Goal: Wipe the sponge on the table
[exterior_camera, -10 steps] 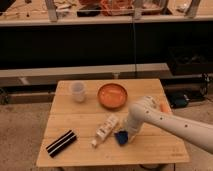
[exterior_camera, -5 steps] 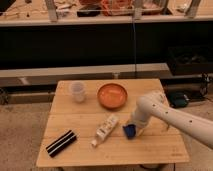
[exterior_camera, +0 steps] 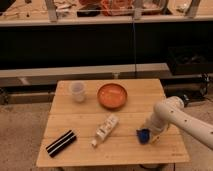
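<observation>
Sponge (exterior_camera: pixel 143 135) lay on the table (exterior_camera: pixel 75 117) near its front right corner, at the tip of the gripper (exterior_camera: pixel 150 134); the jaws were nearly closed, most likely holding it.

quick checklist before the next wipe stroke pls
1. Sponge on the table: ok. The sponge sits on the table, front right area.
2. Gripper at the sponge: ok. The gripper is right against it, on its right side.
3. Firm hold on the sponge: most likely ok.
4. Stroke path to the left: not ok. The white bottle lies on its side just left of the sponge.
5. Orange bowl out of the way: ok. It stands further back, apart from the sponge.
6. Room before the front edge: ok, though only a little bare wood remains.
</observation>
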`<state>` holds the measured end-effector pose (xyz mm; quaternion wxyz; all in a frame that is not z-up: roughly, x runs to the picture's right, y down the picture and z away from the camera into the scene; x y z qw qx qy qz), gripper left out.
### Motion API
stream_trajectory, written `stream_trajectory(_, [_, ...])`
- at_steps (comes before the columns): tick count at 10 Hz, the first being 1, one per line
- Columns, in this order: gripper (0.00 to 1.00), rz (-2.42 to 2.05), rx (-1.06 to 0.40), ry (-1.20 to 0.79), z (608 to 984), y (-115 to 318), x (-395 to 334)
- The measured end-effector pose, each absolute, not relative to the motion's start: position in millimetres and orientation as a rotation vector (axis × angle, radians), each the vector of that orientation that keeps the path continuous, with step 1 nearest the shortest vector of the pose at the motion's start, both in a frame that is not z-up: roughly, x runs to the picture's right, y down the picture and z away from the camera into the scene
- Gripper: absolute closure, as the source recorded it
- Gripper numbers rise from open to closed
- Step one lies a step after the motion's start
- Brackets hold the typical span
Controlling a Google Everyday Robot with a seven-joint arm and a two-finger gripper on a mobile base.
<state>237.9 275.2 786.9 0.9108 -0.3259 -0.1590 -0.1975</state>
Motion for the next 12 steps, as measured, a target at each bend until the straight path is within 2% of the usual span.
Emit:
stream_trajectory(3, [0.96, -0.413, -0.703, -0.288, 761.5, 316.2, 233.5])
stream_trajectory(6, [0.96, -0.483, -0.708, -0.283, 744.3, 338.6, 200.3])
stream_trajectory(9, [0.96, -0.582, -0.679, -0.325, 748.3, 326.0, 158.1])
stream_trajectory(12, [0.96, -0.710, -0.657, -0.357, 769.3, 296.5, 116.7])
